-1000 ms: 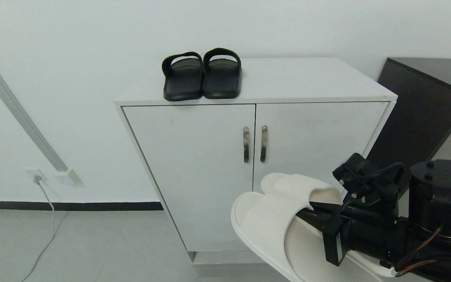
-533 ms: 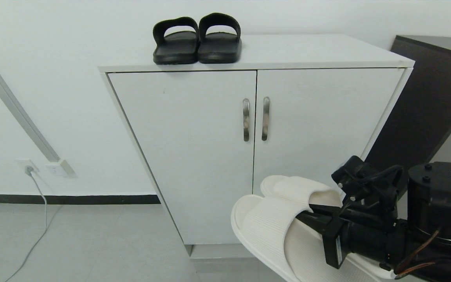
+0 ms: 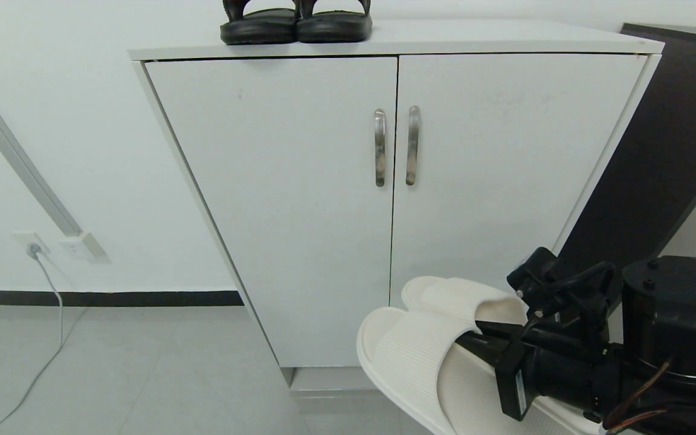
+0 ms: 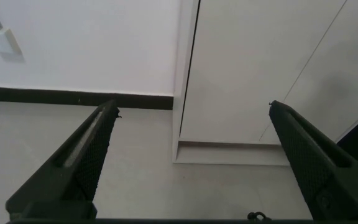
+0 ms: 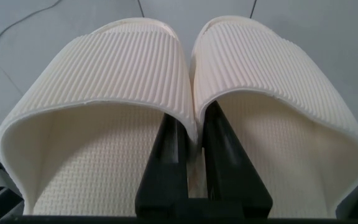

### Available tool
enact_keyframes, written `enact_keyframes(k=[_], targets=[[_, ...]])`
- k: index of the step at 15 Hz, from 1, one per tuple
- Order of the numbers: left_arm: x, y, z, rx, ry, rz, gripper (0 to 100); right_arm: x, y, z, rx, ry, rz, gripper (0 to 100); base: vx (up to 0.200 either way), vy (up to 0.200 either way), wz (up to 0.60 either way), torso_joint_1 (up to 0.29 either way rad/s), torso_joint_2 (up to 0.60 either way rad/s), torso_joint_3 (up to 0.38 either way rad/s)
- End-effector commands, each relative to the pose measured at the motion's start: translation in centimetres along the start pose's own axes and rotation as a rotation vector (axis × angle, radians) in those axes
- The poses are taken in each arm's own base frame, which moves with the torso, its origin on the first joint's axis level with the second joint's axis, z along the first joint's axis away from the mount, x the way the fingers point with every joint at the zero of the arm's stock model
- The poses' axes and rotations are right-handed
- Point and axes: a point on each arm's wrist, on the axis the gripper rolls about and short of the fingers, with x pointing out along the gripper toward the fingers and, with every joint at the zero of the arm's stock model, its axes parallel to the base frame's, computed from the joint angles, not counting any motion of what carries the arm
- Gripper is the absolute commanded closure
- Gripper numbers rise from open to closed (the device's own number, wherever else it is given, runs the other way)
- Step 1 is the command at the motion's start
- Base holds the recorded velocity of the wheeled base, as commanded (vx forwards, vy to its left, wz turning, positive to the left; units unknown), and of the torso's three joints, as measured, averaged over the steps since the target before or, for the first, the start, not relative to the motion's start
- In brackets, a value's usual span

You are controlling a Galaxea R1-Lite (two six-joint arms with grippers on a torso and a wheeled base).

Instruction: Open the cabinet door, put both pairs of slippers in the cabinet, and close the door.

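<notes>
My right gripper (image 5: 194, 127) pinches the white slippers (image 5: 104, 68) by their inner walls, low before the shut cabinet (image 3: 505, 151). My left gripper (image 4: 192, 109), jaws wide and empty, is the free one, and I judge the upright handles (image 3: 379, 148) lie above it. The black slippers (image 3: 296, 27) sit at the cabinet top's front edge.

My right tool (image 5: 190, 134) sits low on my right side with the arm stretched forward, fingers (image 5: 166, 155) pinched together on the inner edges of the white slippers (image 5: 104, 81). Left tool (image 4: 192, 109) angles forward and down, fingers (image 4: 86, 155) spread wide apart.
</notes>
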Motion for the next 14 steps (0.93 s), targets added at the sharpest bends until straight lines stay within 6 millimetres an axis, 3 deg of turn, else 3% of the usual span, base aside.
enact_keyframes(k=[1, 6, 9, 14], targets=[[0.2, 0.0, 0.1, 0.006, 0.033, -0.012, 0, 0.2, 0.0, -0.1, -0.001, 0.005, 0.0, 100, 0.0, 0.0, 0.0, 0.0, 0.0, 0.0], [0.6, 0.0, 0.4, 0.052, 0.08, -0.068, 0, 0.0, 0.0, 0.0, 0.0, -0.001, -0.001, 100, 0.0, 0.0, 0.0, 0.0, 0.0, 0.0], [1.1, -0.7, 5.7, -0.032, 0.06, -0.18, 0, 0.0, 0.0, -0.1, -0.001, 0.001, 0.0, 100, 0.0, 0.0, 0.0, 0.0, 0.0, 0.0], [5.1, -1.6, 7.8, -0.055, 0.224, -0.368, 0, 0.1, 0.1, -0.3, -0.015, 0.011, 0.005, 100, 0.0, 0.0, 0.0, 0.0, 0.0, 0.0]])
